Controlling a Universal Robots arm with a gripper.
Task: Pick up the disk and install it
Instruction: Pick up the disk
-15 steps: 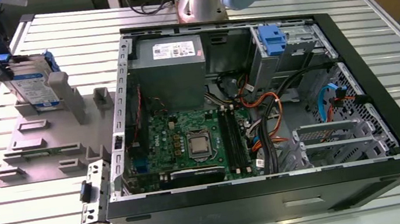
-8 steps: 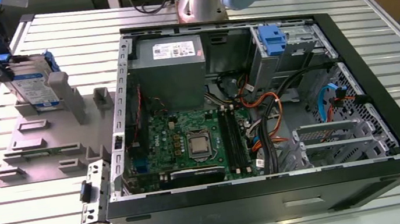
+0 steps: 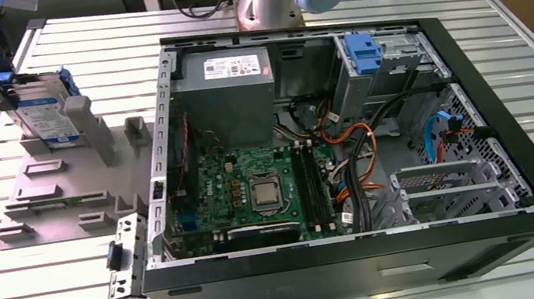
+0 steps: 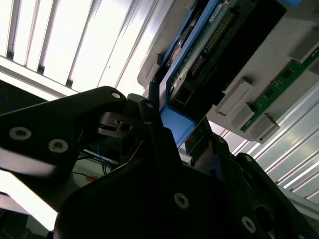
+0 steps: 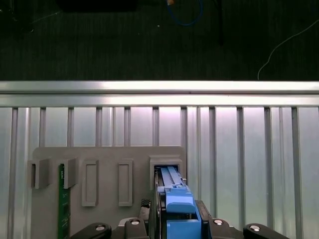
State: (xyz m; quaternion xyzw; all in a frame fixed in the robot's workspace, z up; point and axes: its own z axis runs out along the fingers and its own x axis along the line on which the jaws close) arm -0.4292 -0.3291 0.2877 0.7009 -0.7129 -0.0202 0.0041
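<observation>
As the end effector grips it, the disk stands upright.

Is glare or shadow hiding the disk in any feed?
Second wrist view: table slats glare white, yet the disk is readable. First wrist view: bright slats, disk evenly lit. Exterior view: disk evenly lit, no glare on it.

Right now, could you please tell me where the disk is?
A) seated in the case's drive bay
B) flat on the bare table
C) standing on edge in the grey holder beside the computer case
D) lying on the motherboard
C: the disk stands upright in the grey holder, on the exterior view's left of the computer case.
</observation>
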